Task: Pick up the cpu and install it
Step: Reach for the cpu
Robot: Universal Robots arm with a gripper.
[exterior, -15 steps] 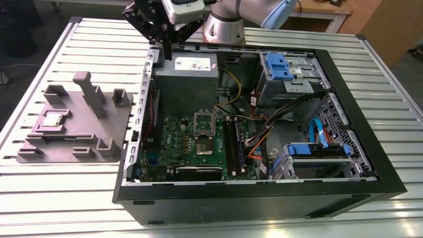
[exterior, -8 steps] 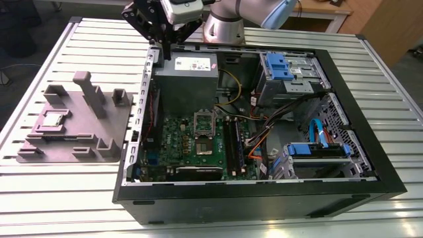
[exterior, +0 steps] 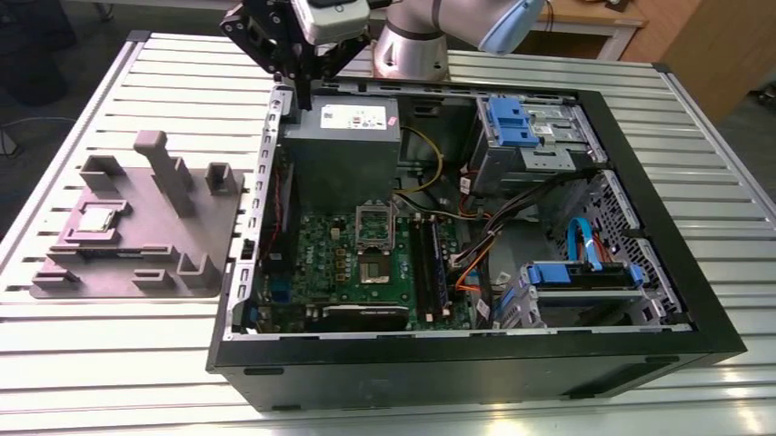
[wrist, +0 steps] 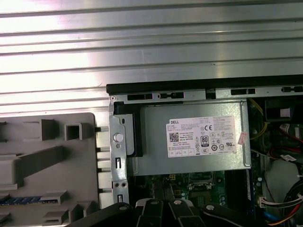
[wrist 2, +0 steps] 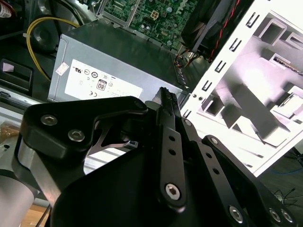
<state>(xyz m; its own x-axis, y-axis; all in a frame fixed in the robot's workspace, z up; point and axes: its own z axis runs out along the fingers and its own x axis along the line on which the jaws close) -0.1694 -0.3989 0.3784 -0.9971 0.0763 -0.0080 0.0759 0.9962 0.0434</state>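
Exterior view: gripper (exterior: 301, 98) hangs over the far corner of the open computer case (exterior: 485, 350), its fingertips drawn together with nothing between them. Directly under it sits the grey power supply (exterior: 345, 145). The motherboard (exterior: 363, 263) lies beyond the power supply on the camera's side. The cpu (exterior: 97, 219) rests flat on the grey fixture tray (exterior: 134, 272), outside the case and well apart from the gripper, towards the exterior view's left. Case and tray both stand on the slatted metal table (exterior: 122, 363).

Second wrist view: gripper (wrist 2: 166, 97) closed, the ribbed pads meeting and nothing held. The power supply (wrist 2: 109, 71) lies just past the tips, with the motherboard (wrist 2: 151, 14) farther off.

First wrist view: gripper (wrist: 163, 208) over the power supply (wrist: 189, 137), near its edge. The tray (wrist: 47, 165) lies off to one side.
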